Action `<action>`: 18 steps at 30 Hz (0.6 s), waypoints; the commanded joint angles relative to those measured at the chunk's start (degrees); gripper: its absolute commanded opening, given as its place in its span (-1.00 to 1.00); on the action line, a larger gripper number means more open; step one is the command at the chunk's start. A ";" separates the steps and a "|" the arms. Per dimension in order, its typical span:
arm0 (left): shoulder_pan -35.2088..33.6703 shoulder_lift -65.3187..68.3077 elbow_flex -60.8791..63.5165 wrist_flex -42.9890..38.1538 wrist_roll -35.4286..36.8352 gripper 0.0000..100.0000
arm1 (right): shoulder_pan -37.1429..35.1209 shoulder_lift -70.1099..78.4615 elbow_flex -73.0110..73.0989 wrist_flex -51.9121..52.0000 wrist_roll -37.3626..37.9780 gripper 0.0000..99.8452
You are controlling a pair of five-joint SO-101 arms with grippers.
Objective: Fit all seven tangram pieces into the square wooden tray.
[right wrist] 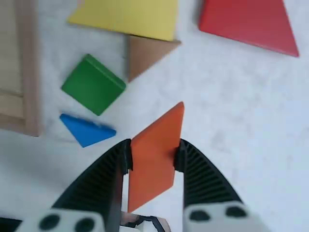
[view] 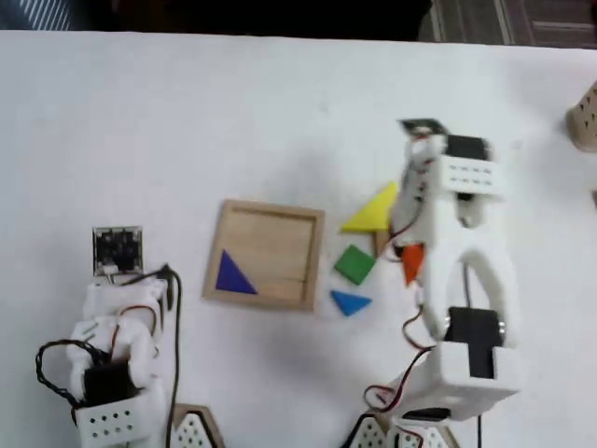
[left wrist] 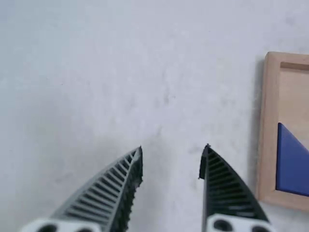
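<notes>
Two robot arms sit side by side at a white table, seen from above and from each wrist. Nearest its own camera, the right gripper (right wrist: 153,145) has its jaws closed part-way onto an orange parallelogram (right wrist: 159,125), pinching it across its narrow width; the piece's long axis runs straight out ahead of the claw, away from the arm's base. Whether the piece is lifted or resting on the table cannot be told. Just beyond it lie a small light blue triangle (right wrist: 86,129) and a green square (right wrist: 92,84), close together but apart. Farther on, a brown triangle (right wrist: 145,55) touches the edge of a large yellow triangle (right wrist: 130,17), with a red triangle (right wrist: 246,21) off to one side. The square wooden tray (view: 270,207) lies to the robot's left of the held piece, with the green square and light blue triangle between them, so the carry looks to be a sideways one over those two pieces. A dark blue triangle (view: 231,274) already sits in the tray's near left corner; the rest of its floor is bare wood. On the tray's far side, the left gripper (left wrist: 173,150) holds nothing, its jaws part-way open over bare table, just beside the tray's rim. It is nearer the tray, but the right arm has the piece.
</notes>
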 commanded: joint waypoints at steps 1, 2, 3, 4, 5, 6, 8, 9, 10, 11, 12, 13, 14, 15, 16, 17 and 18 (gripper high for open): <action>-0.57 -0.57 -0.18 -1.58 0.18 -0.59 | -10.51 -2.68 -2.55 -2.51 1.76 -0.96; -0.57 -0.57 -0.18 -1.58 0.18 -0.59 | -13.05 -2.68 -2.55 -3.30 2.46 -0.96; -0.57 -0.57 -0.18 -1.58 0.18 -0.59 | -15.52 -2.68 -2.55 -4.26 2.90 -0.96; -0.66 -0.57 -0.18 -1.58 0.18 -0.59 | -17.80 -2.68 -2.55 -5.32 3.08 -0.96; -0.66 -0.57 -0.18 -1.58 0.18 -0.59 | -19.91 -2.68 -2.55 -6.55 3.08 -0.96; -0.66 -0.57 -0.18 -1.58 0.18 -0.59 | -21.93 -2.59 -2.55 -7.87 3.08 -0.96; -0.66 -0.57 -0.18 -1.58 0.18 -0.59 | -25.80 -2.59 -2.55 -10.59 3.08 -0.96; -0.66 -0.57 -0.18 -1.58 0.18 -0.59 | -27.82 -2.24 -2.55 -11.82 3.25 -0.96; -0.66 -0.57 -0.18 -1.58 0.18 -0.59 | -29.67 -1.54 -2.64 -12.97 4.48 -0.96; -0.66 -0.57 -0.18 -1.67 0.18 -0.59 | -31.52 -0.57 -2.73 -13.85 6.95 -0.96; -0.66 -0.57 -0.18 -1.67 0.18 -0.59 | -33.54 0.66 -2.81 -14.64 10.02 -0.96; -0.66 -0.57 -0.18 -1.67 0.18 -0.59 | -35.65 2.15 -2.90 -15.25 13.01 -0.96; -0.66 -0.57 -0.18 -1.67 0.18 -0.59 | -37.67 3.91 -2.90 -15.69 15.91 -0.96; -0.66 -0.57 -0.18 -1.67 0.18 -0.59 | -39.34 5.76 -2.99 -16.31 18.11 -0.96; -0.66 -0.57 -0.18 -1.67 0.18 -0.59 | -40.66 7.43 -2.99 -17.27 20.04 -0.96; -0.66 -0.57 -0.18 -1.67 0.18 -0.59 | -41.71 8.92 -3.08 -18.51 21.27 -0.96; -0.66 -0.57 -0.18 -1.67 0.09 -0.59 | -42.42 10.33 -3.16 -19.74 21.54 -0.96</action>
